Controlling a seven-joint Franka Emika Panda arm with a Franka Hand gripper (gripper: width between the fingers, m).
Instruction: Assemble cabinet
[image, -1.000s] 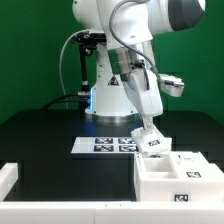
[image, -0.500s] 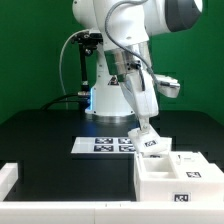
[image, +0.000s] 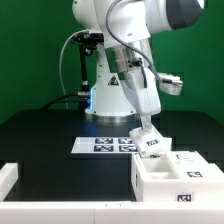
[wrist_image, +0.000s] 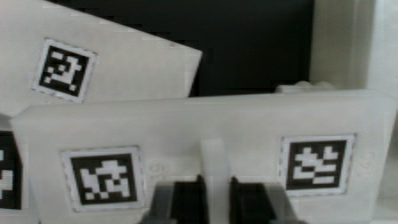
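Cabinet (image: 160, 186) lies beside the marker board (image: 100, 146), on the exterior view's right.

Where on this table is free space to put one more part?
The widest bare patch of the table lies on the exterior view's left, between the marker board and the white piece at the edge. Crowded: the exterior view's right, where the pincer holds a small tagged panel by the cabinet.

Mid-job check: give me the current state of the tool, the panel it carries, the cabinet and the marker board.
cabinet: resting on the table, open side up.
marker board: flat on the table.
small tagged panel: held tilted at the cabinet corner nearest the marker board; contact unclear.
tool: shut on the small tagged panel.
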